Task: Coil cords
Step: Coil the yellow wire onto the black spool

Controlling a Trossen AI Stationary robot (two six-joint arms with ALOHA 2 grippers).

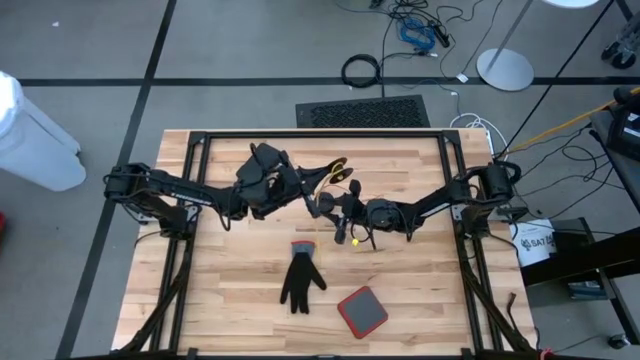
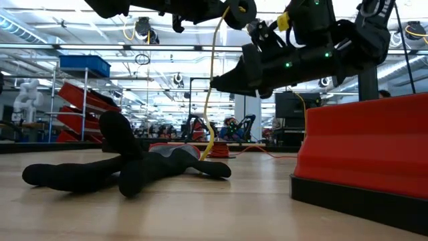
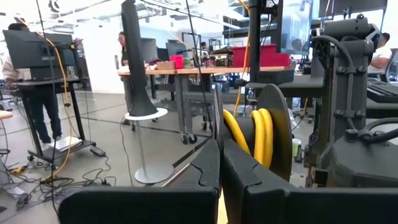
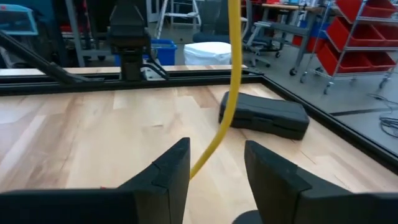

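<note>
Black glove (image 2: 127, 167) lies near; behind it the yellow cord (image 2: 212, 87) hangs limp from its reel (light, floppy stuff). Above the glove, the left gripper (image 3: 219, 171) is closed by the wound turns (image 3: 255, 134). The right gripper (image 4: 214, 165) stands parted around the strand, best retaken near the reel.

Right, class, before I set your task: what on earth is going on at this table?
Two robot arms are winding a yellow cord above a wooden table. The left gripper is shut and holds up a black spool with a few yellow turns already on it. The right gripper is open, with the loose cord hanging between its fingers, not gripped. A black glove and a red pad lie on the table, untouched.
</note>
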